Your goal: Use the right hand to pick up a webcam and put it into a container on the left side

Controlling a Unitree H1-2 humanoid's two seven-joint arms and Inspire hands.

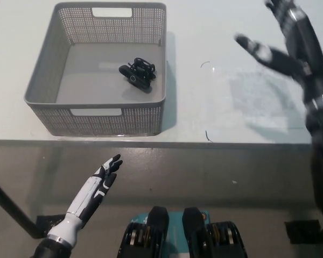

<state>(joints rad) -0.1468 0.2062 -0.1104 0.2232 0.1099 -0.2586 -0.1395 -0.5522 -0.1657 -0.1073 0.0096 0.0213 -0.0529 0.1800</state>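
While the webcam [138, 73] lies inside the basket [49, 75], the right hand [290, 40] hangs empty over the table [220, 107] at the far right.

The webcam, a black unit with its cable bunched against it, rests on the basket floor toward the back right corner, close to the right wall without clearly touching it. The grey perforated basket stands on the left part of the white table, near the front edge. The black right hand is well apart from the basket, fingers spread wide and holding nothing; the picture is blurred there. The white left hand [97, 185] rests below the table's front edge at the lower left, fingers extended straight and close together, gripping nothing.
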